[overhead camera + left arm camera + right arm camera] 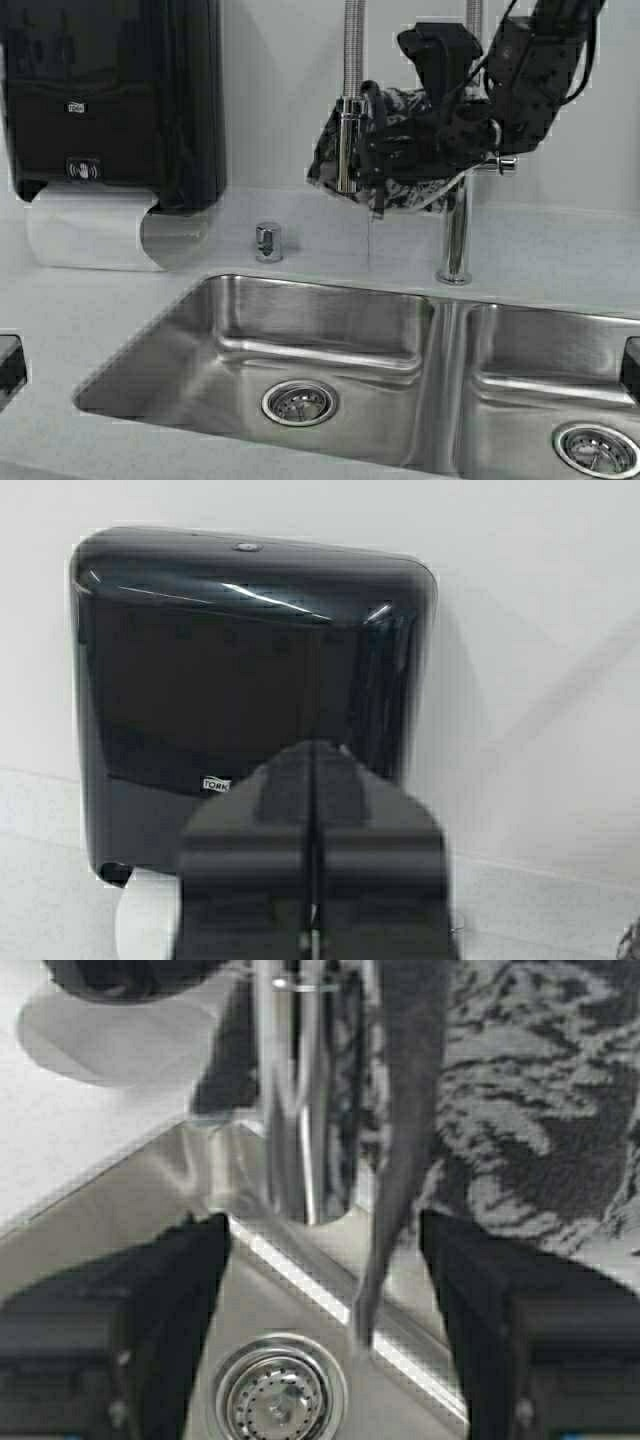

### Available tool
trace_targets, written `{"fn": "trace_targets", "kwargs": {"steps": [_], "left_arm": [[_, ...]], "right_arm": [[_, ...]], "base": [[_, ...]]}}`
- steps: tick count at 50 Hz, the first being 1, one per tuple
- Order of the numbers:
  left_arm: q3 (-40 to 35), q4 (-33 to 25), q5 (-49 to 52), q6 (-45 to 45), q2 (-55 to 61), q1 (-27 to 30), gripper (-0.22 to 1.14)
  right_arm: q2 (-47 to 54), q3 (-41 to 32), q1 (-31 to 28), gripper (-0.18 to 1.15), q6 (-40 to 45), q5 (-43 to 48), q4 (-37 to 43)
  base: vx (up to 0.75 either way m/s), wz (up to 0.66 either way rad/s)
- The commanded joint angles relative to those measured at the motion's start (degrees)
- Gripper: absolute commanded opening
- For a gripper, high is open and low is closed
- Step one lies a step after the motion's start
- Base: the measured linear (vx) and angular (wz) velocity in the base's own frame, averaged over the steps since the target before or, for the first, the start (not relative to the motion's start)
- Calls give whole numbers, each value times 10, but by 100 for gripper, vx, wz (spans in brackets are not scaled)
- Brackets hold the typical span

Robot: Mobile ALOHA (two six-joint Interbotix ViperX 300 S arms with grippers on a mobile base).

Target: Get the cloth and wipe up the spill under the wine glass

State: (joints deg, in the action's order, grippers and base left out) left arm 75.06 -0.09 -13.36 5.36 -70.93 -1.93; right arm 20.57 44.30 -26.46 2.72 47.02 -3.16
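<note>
The cloth (pixel 420 196), dark with a pale leafy print, hangs bunched over the tall faucet's hose and spray head (pixel 348 140) above the sink. My right gripper (pixel 385 140) is up against it from the right. In the right wrist view this gripper (pixel 325 1235) is open, its fingers (pixel 180 1280) spread wide. The cloth (pixel 540 1110) hangs just beyond them, with one thin strip trailing down between them. My left gripper (pixel 313 762) is shut and empty, facing the wall dispenser. The wine glass is out of view.
A black paper towel dispenser (pixel 110 90) hangs on the wall at left with white paper (pixel 90 230) below it. A double steel sink (pixel 440 330) fills the foreground. The faucet post (pixel 456 240) and a small chrome knob (pixel 268 241) stand on the counter behind it.
</note>
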Motion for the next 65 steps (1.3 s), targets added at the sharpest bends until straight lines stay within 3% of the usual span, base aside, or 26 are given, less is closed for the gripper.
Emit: {"fn": "trace_targets", "kwargs": {"steps": [1, 25, 31, 41, 45, 65], "left_arm": [[-7, 0, -3, -1, 3, 0, 2], [-5, 0, -3, -1, -3, 0, 2], [-5, 0, -3, -1, -2, 0, 2], [-4, 0, -3, -1, -3, 0, 2], [-3, 0, -3, -1, -3, 0, 2], [2, -1, -3, -4, -3, 0, 2]], "right_arm": [[-7, -9, -1, 93, -3, 6, 19], [5, -12, 15, 90, -17, 6, 24], [6, -12, 16, 72, -35, 6, 24], [6, -13, 18, 22, -60, 12, 25], [5, -13, 18, 10, -69, 25, 29], [-134, 10, 18, 7, -105, 92, 45]], "base": [[7, 2], [4, 1], [0, 0], [0, 0], [0, 0], [-1, 0]]}}
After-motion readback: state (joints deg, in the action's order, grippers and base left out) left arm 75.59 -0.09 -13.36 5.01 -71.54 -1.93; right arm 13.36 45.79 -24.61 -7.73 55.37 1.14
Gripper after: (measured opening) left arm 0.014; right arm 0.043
